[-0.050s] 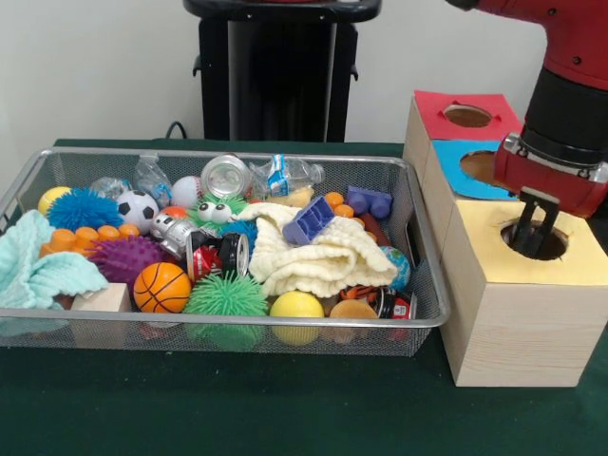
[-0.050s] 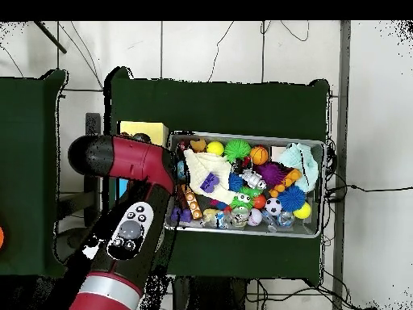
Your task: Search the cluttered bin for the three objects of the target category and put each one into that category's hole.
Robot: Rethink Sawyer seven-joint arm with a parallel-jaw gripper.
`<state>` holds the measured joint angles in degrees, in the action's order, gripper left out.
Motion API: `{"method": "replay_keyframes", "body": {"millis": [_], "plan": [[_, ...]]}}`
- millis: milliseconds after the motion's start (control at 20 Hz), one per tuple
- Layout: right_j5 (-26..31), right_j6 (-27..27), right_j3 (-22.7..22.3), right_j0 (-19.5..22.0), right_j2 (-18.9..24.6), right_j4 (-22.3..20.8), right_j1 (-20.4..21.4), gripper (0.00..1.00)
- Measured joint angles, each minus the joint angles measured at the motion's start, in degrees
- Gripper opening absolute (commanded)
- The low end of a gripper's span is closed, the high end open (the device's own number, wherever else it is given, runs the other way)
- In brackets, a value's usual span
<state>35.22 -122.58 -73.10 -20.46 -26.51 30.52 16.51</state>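
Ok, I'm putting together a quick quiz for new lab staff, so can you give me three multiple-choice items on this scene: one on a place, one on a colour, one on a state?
1. Where is the robot's gripper?
A. Over the wire mesh bin
B. At the hole in the yellow-topped wooden box
C. Over the red-topped box

2. What colour is the toy brick lying on the cream knitted cloth?
A. Blue-purple
B. Green
C. Red

3. What is the state of the small basketball?
A. Held by the gripper
B. Resting in the bin
C. Lying on the green tablecloth

Answers:
1 B: the gripper's tips reach into the dark hole of the yellow-topped wooden box.
2 A: the toy brick is blue-purple.
3 B: the small basketball sits near the front wall of the wire mesh bin.
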Motion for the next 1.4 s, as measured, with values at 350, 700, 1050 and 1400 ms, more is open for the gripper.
{"method": "replay_keyframes", "body": {"millis": [350, 700, 1050, 1400], "plan": [[0.0, 0.0, -0.1, 0.6, 0.5, 0.0, 2.9, 0.0], [0.0, 0.0, -0.1, 1.8, 0.7, 0.0, 5.2, 0.0], [0.2, 0.0, 1.0, 4.0, 0.7, -1.4, 6.9, 0.0], [3.5, 0.0, 3.8, 7.3, 0.6, -7.2, 9.7, 0.0]]}}
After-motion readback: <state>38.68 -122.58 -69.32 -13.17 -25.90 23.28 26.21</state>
